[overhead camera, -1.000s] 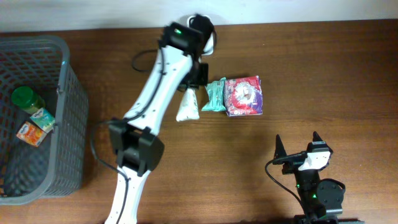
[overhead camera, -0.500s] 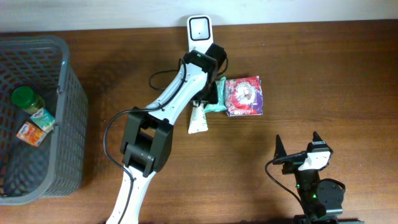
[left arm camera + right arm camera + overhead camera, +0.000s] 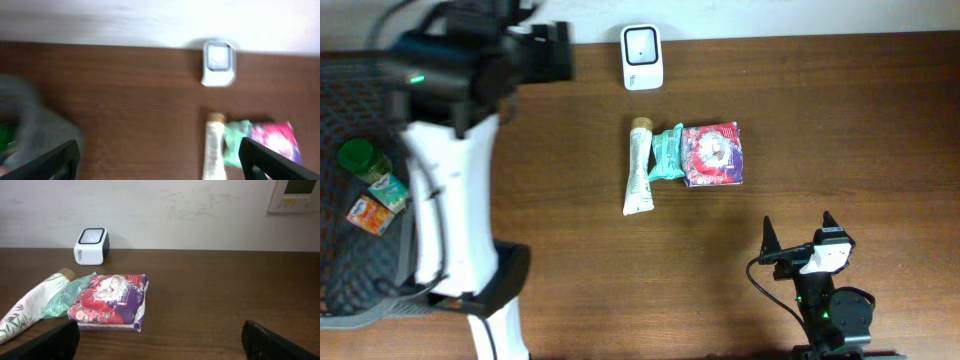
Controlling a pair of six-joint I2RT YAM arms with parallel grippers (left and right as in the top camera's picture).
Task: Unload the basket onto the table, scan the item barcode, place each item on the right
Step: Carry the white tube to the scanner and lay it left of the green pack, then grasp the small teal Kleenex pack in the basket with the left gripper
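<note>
One tube is now laid flat on the bench, near the scanner, just beside the green pack. Left claw is spread apart, empty, swung off twd the basket. Right claw is apart, idle. Tube's scan is judged done; next item prob. due.

A white tube, green pouch and red-purple packet lie touching mid-table, bare brown wooden tabletop all around them, a gap before the white box scanner; a grey mesh basket walls the left.
</note>
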